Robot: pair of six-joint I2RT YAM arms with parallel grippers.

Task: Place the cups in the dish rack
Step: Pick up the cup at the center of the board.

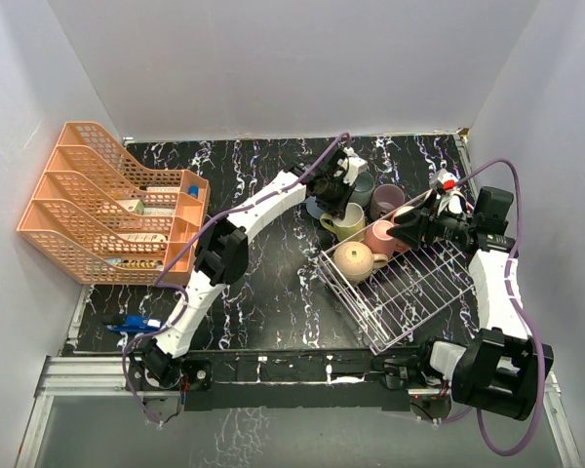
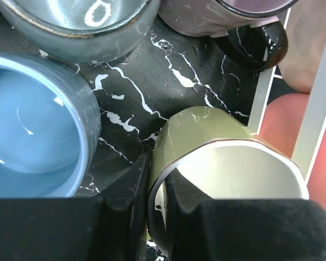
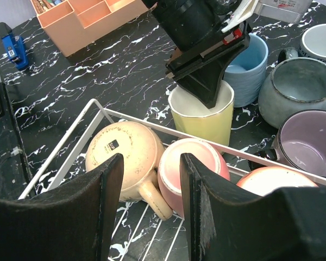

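Note:
My left gripper (image 2: 157,174) is shut on the rim of the pale yellow cup (image 2: 206,136), one finger inside it and one outside. The cup stands upright on the table against the dish rack's (image 1: 409,292) far rail. A blue cup (image 2: 32,136), a grey-teal cup (image 2: 76,27) and a mauve cup (image 2: 206,22) stand around it. In the rack lie a tan cup (image 3: 122,157), a pink cup (image 3: 171,179) and a peach cup (image 3: 271,182). My right gripper (image 3: 149,163) hangs open above the tan and pink cups, holding nothing.
An orange tiered organizer (image 1: 107,200) stands at the far left. A small blue object (image 1: 132,325) lies near the left arm's base. A white cup (image 3: 320,43) sits behind the grey-teal one. White walls close in the table on three sides.

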